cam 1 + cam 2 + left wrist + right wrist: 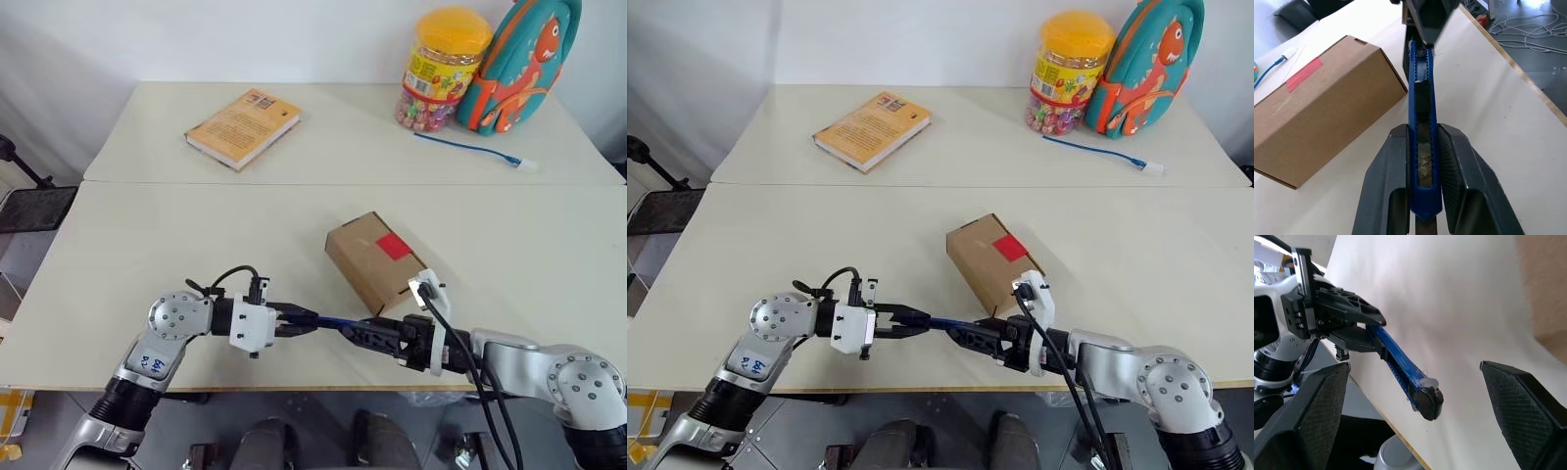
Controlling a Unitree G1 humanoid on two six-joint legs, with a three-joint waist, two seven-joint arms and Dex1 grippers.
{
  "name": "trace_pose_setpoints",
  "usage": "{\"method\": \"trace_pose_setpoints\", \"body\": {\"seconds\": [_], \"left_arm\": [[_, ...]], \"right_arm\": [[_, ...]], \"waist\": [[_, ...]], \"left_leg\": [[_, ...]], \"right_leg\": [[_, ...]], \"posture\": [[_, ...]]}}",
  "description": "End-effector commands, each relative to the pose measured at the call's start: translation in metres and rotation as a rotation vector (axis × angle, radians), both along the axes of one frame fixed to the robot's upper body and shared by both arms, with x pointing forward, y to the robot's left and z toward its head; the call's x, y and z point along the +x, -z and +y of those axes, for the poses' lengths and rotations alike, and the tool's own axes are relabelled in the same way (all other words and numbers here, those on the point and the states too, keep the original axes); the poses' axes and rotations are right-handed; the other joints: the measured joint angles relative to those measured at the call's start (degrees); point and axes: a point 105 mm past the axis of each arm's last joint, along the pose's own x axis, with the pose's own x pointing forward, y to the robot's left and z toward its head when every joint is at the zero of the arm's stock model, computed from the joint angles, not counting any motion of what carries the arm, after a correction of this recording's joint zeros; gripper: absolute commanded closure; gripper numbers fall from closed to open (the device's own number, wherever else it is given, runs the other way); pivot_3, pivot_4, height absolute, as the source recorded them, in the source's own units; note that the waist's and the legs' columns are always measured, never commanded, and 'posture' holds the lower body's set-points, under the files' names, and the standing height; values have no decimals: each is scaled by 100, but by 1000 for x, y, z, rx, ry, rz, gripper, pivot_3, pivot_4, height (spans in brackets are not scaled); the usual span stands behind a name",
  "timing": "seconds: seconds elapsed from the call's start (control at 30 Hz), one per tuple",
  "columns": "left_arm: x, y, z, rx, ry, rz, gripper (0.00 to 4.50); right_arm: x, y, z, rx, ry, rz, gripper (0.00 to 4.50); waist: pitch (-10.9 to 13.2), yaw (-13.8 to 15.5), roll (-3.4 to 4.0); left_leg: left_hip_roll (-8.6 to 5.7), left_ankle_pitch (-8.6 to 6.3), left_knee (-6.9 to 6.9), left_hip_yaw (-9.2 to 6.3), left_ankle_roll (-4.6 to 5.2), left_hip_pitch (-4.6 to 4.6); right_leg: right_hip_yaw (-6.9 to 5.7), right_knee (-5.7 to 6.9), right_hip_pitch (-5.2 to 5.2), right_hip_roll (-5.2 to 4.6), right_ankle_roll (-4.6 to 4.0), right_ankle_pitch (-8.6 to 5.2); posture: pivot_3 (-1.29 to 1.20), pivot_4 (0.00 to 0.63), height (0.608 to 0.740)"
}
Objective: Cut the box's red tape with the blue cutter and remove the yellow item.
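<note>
Left eye view: table [147, 245], pale, with the box [377, 258] as landmark near its front edge. Box lies flat, brown cardboard, red tape [393, 245] on its top face, uncut. Likely light and stiff; would skid if pushed.

Blue cutter [328, 321] hangs in air just in front of the box, towards the robot, long axis roughly level, running across between the two arms. Rigid, slim, smooth plastic; best held mid-body, clear of the blade end.

Left gripper [1422, 166]: fingers clamped narrow on the cutter's blade end. Right gripper [1415, 396]: fingers spread wide around the cutter's free black end, not gripping.
</note>
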Motion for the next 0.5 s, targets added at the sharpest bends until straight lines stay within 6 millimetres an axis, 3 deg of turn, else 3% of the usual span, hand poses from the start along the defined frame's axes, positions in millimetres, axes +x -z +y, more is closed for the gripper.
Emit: {"method": "trace_pose_setpoints", "body": {"seconds": [0.03,0.13,0.5], "left_arm": [[0,-6,-4,-12,11,-40,4056],[1,-7,-4,-14,6,-43,4056],[-1,-7,-9,-27,18,-32,4056]], "right_arm": [[2,-5,3,25,1,-20,62],[5,-5,5,34,6,-24,626],[7,-3,6,36,5,-26,4293]], "waist": [[0,-1,0],[0,-1,0],[0,-6,0]], "left_leg": [[0,0,0,0,0,0],[2,0,0,0,0,0],[6,0,0,0,1,0]], "right_leg": [[0,0,0,0,0,0],[0,-1,0,2,0,0],[1,-3,0,8,0,0]], "posture": [[0,150,740],[0,150,740],[0,150,740]]}}
